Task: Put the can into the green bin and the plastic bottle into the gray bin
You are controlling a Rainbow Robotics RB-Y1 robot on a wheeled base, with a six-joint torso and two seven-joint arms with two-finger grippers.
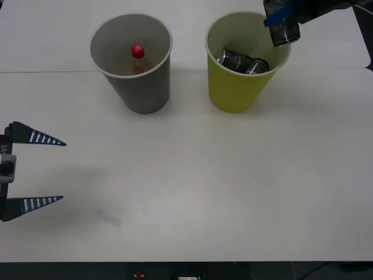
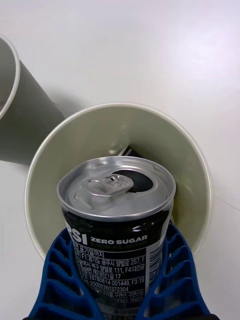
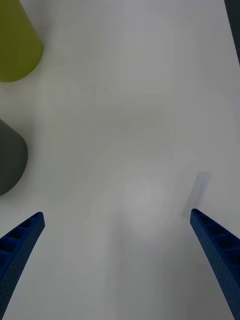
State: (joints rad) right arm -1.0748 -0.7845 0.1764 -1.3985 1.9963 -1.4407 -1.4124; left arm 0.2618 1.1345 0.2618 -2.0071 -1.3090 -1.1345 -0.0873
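Note:
My right gripper (image 1: 278,17) is shut on a can (image 1: 285,32) and holds it just above the far right rim of the green bin (image 1: 236,93). In the right wrist view the can (image 2: 117,220) is upright between the blue fingers (image 2: 60,285), pull tab up, over the bin's pale inside (image 2: 65,150). Two more dark cans (image 1: 242,62) lie in that bin. In the gray bin (image 1: 143,87) stands the plastic bottle (image 1: 137,52), its red cap showing. My left gripper (image 1: 62,171) hangs open over the table's left side, holding nothing.
The two bins stand side by side at the back of the white table (image 1: 192,186), gray on the left, green on the right. The left wrist view catches the green bin (image 3: 15,45) and the gray bin (image 3: 10,160) at one edge.

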